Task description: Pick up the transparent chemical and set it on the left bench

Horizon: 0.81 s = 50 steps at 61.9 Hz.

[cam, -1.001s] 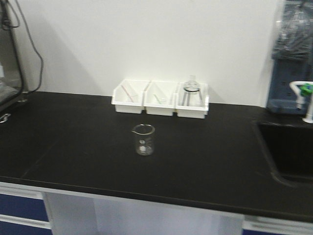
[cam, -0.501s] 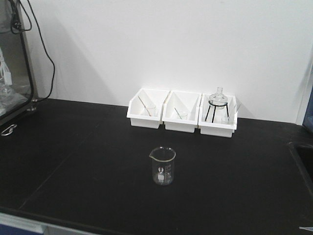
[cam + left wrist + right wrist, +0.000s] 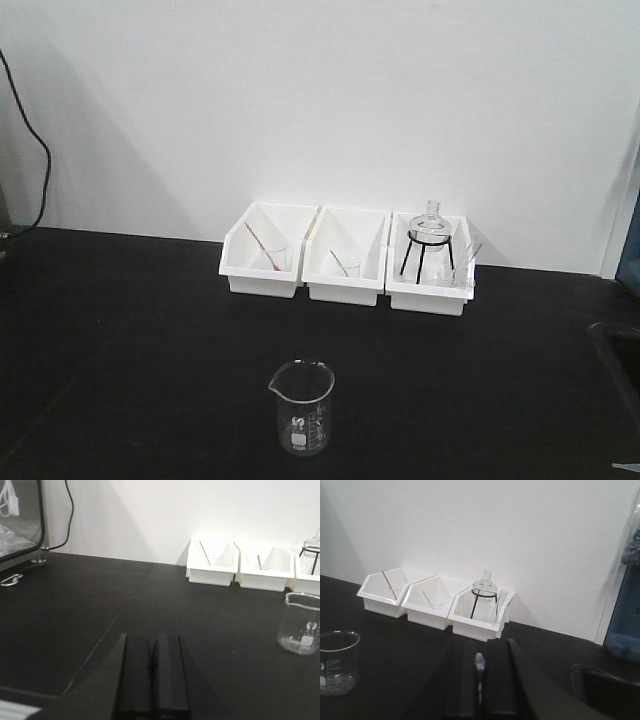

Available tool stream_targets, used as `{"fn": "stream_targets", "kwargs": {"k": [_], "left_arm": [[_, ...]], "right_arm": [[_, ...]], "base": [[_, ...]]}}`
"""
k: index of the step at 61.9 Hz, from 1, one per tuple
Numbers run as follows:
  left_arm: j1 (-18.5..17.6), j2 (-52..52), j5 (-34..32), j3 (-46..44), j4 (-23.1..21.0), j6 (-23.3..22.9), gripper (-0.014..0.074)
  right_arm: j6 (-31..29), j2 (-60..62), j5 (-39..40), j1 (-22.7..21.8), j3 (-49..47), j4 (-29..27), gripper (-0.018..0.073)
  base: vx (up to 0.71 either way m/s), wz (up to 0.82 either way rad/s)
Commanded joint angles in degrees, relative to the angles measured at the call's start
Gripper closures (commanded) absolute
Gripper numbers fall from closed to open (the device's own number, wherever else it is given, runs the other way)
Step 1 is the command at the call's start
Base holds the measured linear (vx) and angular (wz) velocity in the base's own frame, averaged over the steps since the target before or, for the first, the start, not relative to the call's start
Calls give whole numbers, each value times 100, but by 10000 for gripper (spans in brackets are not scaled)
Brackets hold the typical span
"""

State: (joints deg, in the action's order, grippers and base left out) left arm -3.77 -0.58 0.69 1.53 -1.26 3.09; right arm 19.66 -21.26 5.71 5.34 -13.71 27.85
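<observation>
Beaker stands upright on the table, well in front of the bins, not yet gripped. Left gripper and right gripper: jaws closed, empty. Jaws must be opened wide first, then the wall gripped mid-height and kept level.

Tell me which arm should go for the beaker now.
Left, narrowly. The front view puts the beaker slightly left of centre, the left wrist view well right of the left tool. Open it first: it is shut.
</observation>
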Motion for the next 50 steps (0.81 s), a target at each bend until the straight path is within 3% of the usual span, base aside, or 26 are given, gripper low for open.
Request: {"fn": "stream_targets", "kwargs": {"k": [1, 43, 50], "left_arm": [[-10, -110, -449, 93, -4, -45, 600], [-10, -110, -449, 93, -4, -45, 600], [-10, -110, -449, 93, -4, -45, 600]], "right_arm": [[-7, -34, 395, -32, -171, 50, 567], [-7, -100, 484, -32, -171, 50, 567], [197, -461, 1131, -12, -201, 55, 566]], "base": [[21, -14], [12, -7], [4, -5]]}}
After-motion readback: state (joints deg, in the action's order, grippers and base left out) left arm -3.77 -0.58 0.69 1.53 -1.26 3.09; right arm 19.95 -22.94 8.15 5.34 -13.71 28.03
